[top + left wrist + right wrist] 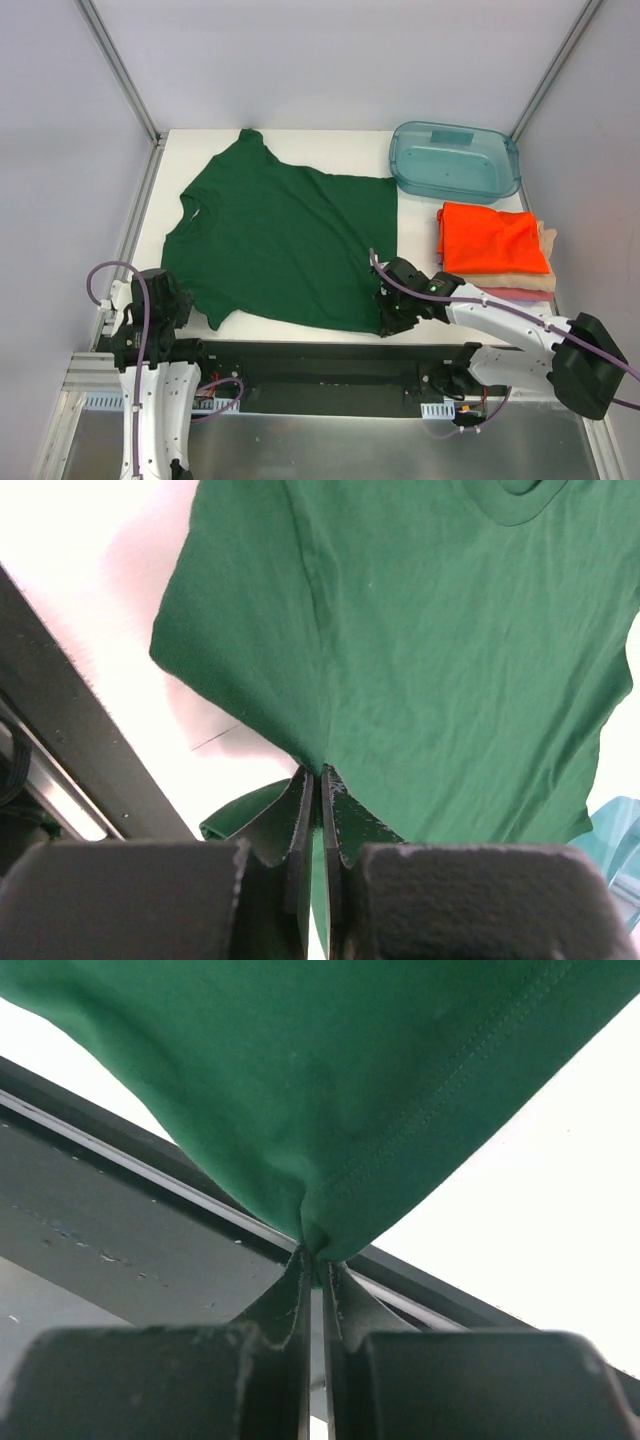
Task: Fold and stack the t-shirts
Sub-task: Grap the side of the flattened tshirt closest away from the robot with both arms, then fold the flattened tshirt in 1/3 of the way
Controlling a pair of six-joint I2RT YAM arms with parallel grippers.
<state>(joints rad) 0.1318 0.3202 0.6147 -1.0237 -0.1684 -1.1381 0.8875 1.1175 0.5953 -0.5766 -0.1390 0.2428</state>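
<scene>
A dark green t-shirt (290, 240) lies spread open across the left and middle of a white table (300, 140), collar to the left and hem to the right. Its far sleeve reaches almost to the table's far edge. Its hem runs just beside a teal tub (455, 160) and near a folded stack. Its near edge lies along the black rail (330, 360) at the table's front. Bare table shows as a narrow strip on the left, along the far edge, and in a gap between hem and stack.

The stack sits at the right edge: an orange shirt (490, 238) on top, a beige shirt (548, 280) under it, and a pink shirt (520, 295) lowest. The tub stands behind it in the far right corner, open-topped, with only its own clear floor showing.

The left gripper (172, 295) is at the near sleeve. The overhead view does not show its jaws, but the left wrist view shows them pressed together on a pinch of green cloth (318, 775).

The right gripper (388, 312) is at the near hem corner. The right wrist view shows its jaws nipped tight on the stitched hem (318, 1258), with cloth tenting up from them above the rail.
</scene>
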